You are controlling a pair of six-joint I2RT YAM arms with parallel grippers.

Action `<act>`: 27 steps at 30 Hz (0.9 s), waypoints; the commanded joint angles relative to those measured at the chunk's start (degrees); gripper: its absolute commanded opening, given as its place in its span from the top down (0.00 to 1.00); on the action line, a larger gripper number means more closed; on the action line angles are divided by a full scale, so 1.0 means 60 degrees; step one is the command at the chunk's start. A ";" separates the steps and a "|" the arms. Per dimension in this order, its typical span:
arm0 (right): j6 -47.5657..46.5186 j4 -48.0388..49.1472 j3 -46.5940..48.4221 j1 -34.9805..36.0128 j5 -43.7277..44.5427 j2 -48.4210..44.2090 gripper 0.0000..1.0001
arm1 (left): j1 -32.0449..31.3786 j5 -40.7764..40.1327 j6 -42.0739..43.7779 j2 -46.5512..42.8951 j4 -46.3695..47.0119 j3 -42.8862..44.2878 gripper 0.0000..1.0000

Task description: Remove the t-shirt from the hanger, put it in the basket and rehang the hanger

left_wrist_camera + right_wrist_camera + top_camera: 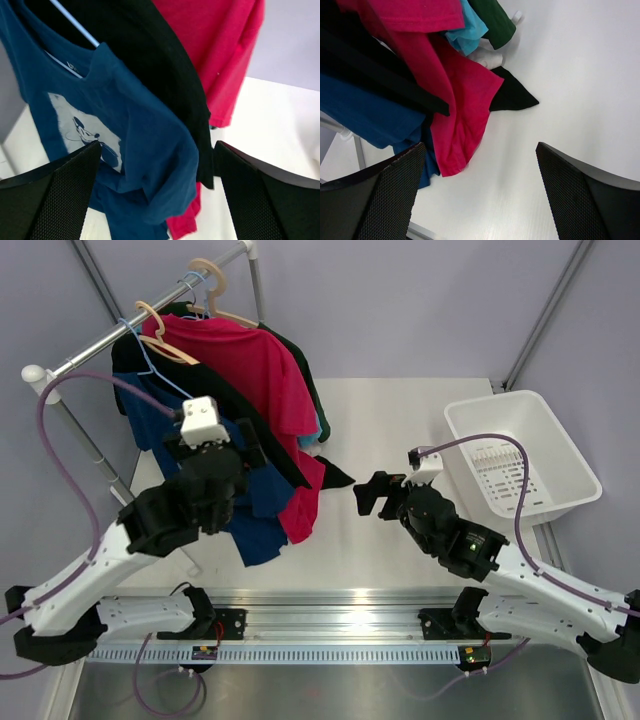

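At the rail (85,348), upper left of the worktop (400,420), several shirts hang on hangers. Blue t-shirt (130,130), white print on chest, is on a thin hanger (75,22) at the front of the row, on the left. Black shirt (165,65) hangs just beside it, overlapping; then red shirt (260,370), cyan shirt (470,35) and green shirt (492,20) behind. Lower hems of the blue, red and black shirts reach the worktop.

Left gripper (156,147) is spread wide, holding nothing, facing the blue t-shirt's lower half; cannot tell if it touches. Right gripper (480,147) is spread too, empty, over bare worktop just right of the red hem. White basket (560,455) sits far right, well apart from the shirts.
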 commanded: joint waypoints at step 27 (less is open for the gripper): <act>-0.0103 -0.0206 0.0630 0.0073 -0.0450 -0.0079 0.00 | 0.2966 -0.1105 -0.0589 0.1684 -0.0122 0.0217 0.27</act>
